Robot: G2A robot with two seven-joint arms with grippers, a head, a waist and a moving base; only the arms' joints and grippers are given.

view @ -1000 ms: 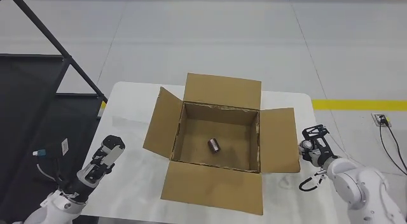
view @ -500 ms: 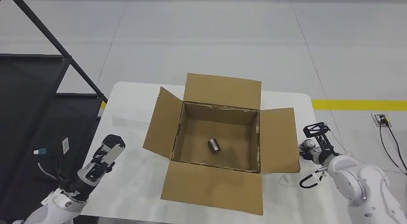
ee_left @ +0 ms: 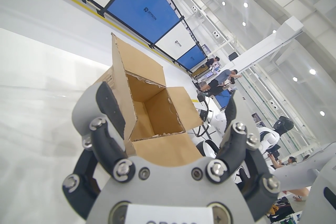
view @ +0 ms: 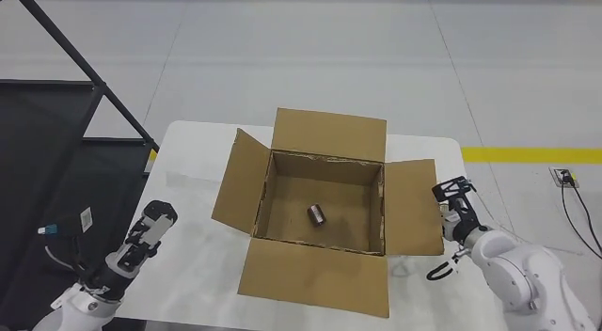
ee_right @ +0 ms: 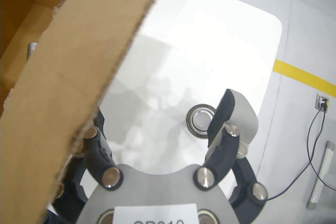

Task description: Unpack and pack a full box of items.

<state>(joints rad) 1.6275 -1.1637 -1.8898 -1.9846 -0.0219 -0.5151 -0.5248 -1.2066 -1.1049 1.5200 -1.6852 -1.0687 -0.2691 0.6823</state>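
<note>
Looking from the robot's end, the left gripper (ee_left: 168, 104) hangs by the left edge of the white table (view: 188, 162), fingers spread, nothing in them. The right gripper (ee_right: 162, 117) is spread wide and empty too, right beside the box's right flap, with a small silver metal can standing on the table near one finger. Further in, the brown cardboard box (view: 329, 166) sits mid-table, all four flaps folded out, edges pretty ragged. One small dark cylinder (view: 317, 213) lies on its floor.

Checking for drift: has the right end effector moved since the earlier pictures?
Yes. The right end effector has shifted closer to the cardboard box, toward its nearest flap.
</note>
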